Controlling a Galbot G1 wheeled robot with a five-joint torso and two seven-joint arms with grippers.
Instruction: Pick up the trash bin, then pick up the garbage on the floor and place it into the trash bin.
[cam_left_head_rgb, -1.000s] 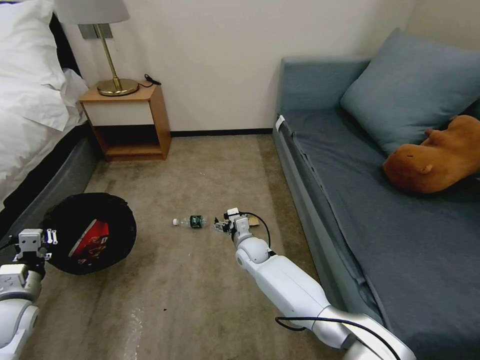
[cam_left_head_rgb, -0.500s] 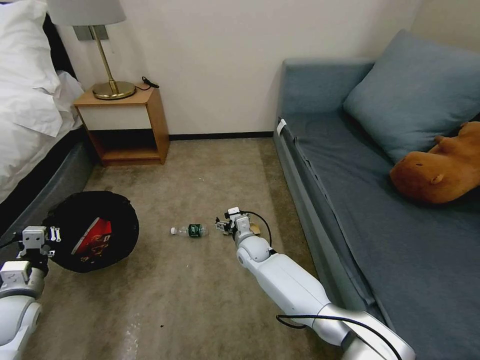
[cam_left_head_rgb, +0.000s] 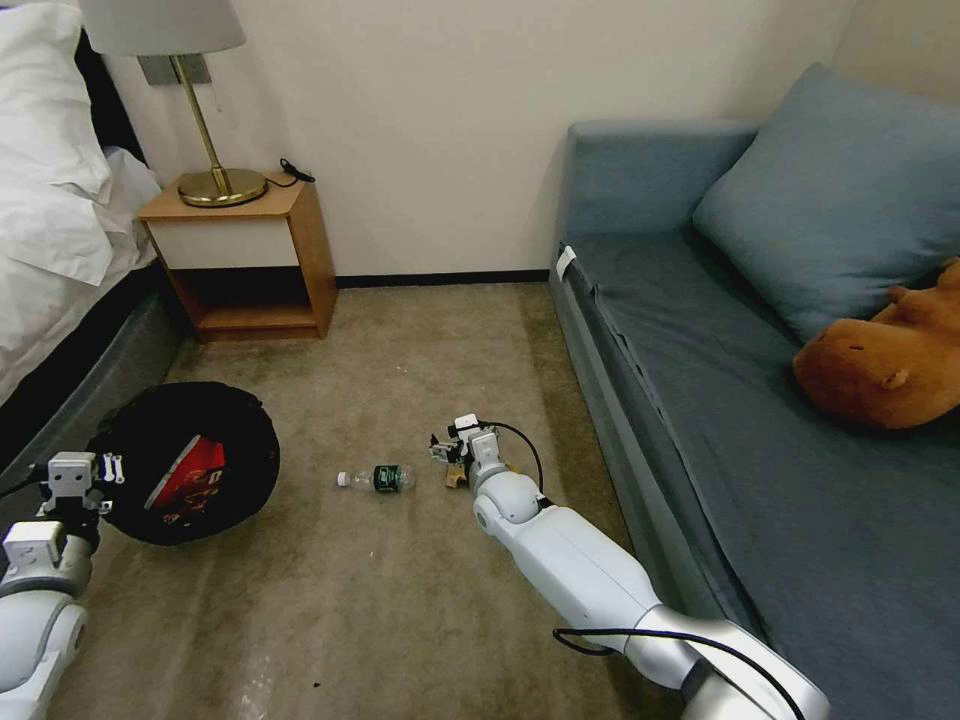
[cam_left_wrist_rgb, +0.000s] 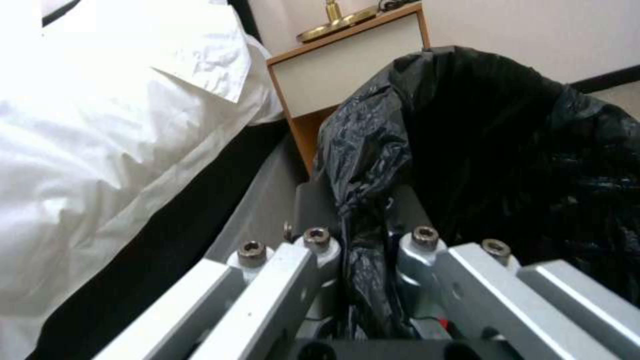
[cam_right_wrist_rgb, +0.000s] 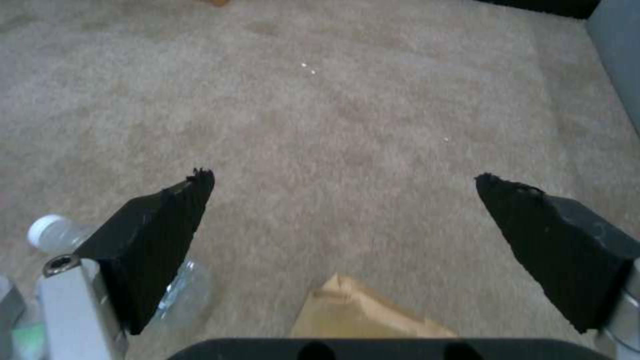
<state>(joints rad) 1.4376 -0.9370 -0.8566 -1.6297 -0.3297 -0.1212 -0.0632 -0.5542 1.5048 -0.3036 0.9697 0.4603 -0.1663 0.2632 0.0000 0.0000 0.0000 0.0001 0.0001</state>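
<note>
Head view: beige carpet (cam_left_head_rgb: 400, 330) runs between a white-sheeted bed (cam_left_head_rgb: 50, 230) on the left and a blue sofa (cam_left_head_rgb: 760, 400) on the right; a wooden nightstand (cam_left_head_rgb: 245, 260) with a brass lamp (cam_left_head_rgb: 205, 150) stands against the cream wall. The trash bin (cam_left_head_rgb: 185, 475), black-lined, hangs tilted from the left gripper (cam_left_head_rgb: 85, 485), a red-and-white wrapper (cam_left_head_rgb: 185, 470) inside. A clear bottle (cam_left_head_rgb: 378, 479) lies on the carpet just beside the right gripper (cam_left_head_rgb: 448, 455).

Left wrist view: the left gripper (cam_left_wrist_rgb: 363, 250) is pinched on the bin's bagged rim (cam_left_wrist_rgb: 360, 165).

Right wrist view: the right gripper (cam_right_wrist_rgb: 347, 192) is spread wide, low over the carpet, with a brown paper bag (cam_right_wrist_rgb: 367, 312) on the carpet below its open fingers (cam_right_wrist_rgb: 157, 235) and the bottle (cam_right_wrist_rgb: 60, 232) at one side.
</note>
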